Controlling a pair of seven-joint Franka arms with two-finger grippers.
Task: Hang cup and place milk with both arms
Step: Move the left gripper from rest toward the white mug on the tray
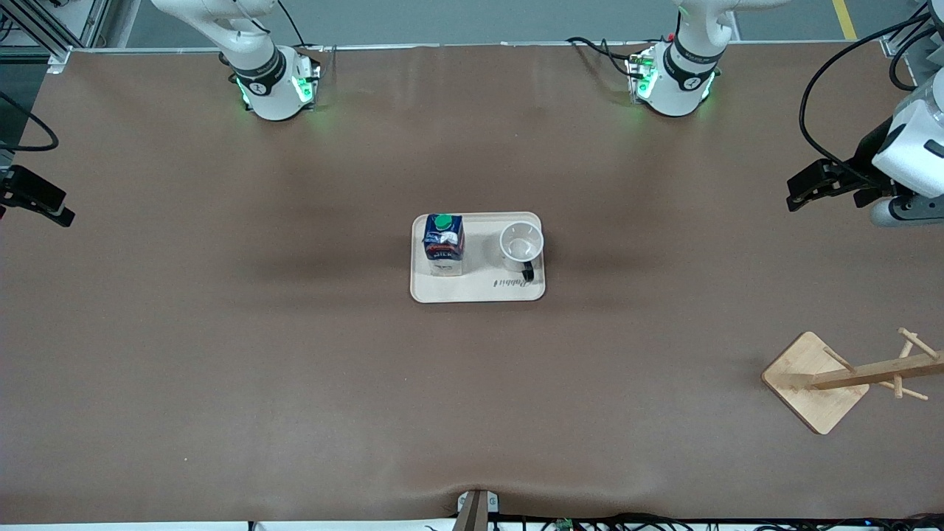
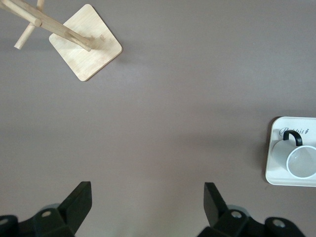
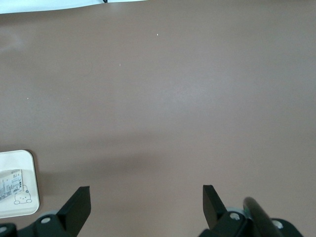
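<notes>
The white cup point(image 1: 521, 243) stands upright on a cream tray point(image 1: 479, 291) in the middle of the table, its black handle toward the front camera. The dark blue milk point(image 1: 443, 245) with a green cap stands beside it on the tray, toward the right arm's end. My left gripper point(image 1: 800, 190) hangs open and empty over bare table at the left arm's end. My right gripper point(image 1: 51, 206) hangs open and empty over the right arm's end. The left wrist view shows the open left gripper point(image 2: 146, 190), the cup point(image 2: 301, 160) and the tray point(image 2: 270, 163). The right wrist view shows the open right gripper point(image 3: 145, 192) and the milk's pale side point(image 3: 15, 190).
A wooden cup rack point(image 1: 848, 376) with pegs and a square base stands near the front camera at the left arm's end; it also shows in the left wrist view point(image 2: 86, 44). Brown table covering surrounds the tray. Cables lie at the table's edges.
</notes>
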